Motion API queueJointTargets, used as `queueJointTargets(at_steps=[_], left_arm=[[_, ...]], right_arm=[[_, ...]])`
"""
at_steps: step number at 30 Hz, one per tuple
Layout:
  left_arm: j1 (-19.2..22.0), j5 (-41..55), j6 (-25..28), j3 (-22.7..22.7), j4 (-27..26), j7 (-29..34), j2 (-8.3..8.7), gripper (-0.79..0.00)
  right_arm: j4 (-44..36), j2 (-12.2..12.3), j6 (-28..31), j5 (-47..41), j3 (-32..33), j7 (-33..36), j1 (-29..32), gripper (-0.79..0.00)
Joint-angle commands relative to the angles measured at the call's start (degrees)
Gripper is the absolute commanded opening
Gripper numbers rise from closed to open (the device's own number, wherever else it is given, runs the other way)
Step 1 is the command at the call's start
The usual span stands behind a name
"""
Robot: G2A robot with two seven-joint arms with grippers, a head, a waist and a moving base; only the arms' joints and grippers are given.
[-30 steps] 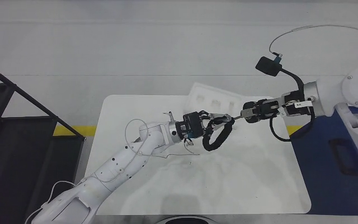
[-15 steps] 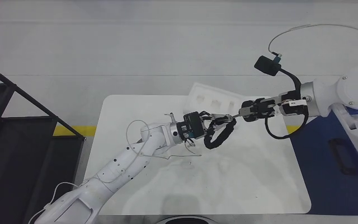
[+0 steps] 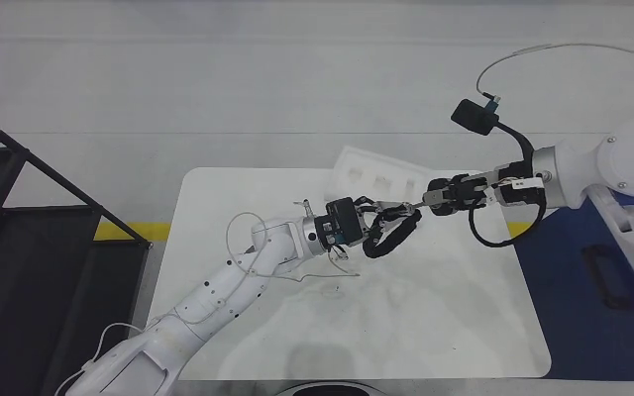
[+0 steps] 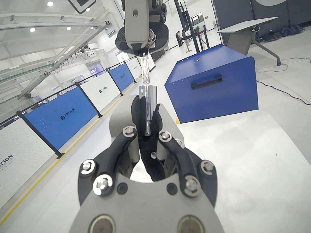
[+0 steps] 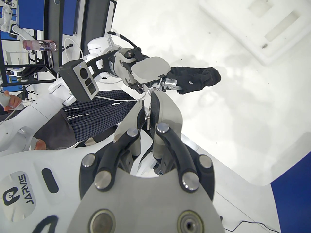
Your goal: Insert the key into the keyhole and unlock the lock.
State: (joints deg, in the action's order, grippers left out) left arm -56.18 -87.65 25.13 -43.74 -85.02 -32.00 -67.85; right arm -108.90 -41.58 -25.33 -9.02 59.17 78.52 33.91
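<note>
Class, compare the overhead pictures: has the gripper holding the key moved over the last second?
Yes, slightly: the right gripper edged closer to the foam tray.

Right gripper (image 5: 150, 105) pinches key (image 5: 147, 118), tip at silver end of lock (image 5: 170, 83). Left gripper (image 5: 155, 78) clamps lock, black sleeved part sticking out above white table (image 5: 243, 103). Foam tray (image 5: 255, 18) beyond.

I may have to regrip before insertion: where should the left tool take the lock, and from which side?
Take the lock by its chrome barrel, across the round sides, coming from the black sleeved cable side, as the left tool holds it. The barrel looks rigid, the cable limp. This leaves the keyhole end open toward the key in the right tool.
</note>
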Motion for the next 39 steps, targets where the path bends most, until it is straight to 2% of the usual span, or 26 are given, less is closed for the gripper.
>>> queueJointTargets(at_steps=[1, 39], left_arm=[[-0.2, -0.1, 0.1, -0.2, -0.1, 0.0, -0.06, -0.785], [-3.3, -1.2, 0.6, -2.9, -1.7, 0.2, -1.22, -0.785]], right_arm=[[-0.1, 0.0, -0.3, -0.1, 0.0, -0.2, 0.1, -0.785], [-1.4, 1.0, -0.7, -0.9, -0.2, -0.8, 0.9, -0.785]])
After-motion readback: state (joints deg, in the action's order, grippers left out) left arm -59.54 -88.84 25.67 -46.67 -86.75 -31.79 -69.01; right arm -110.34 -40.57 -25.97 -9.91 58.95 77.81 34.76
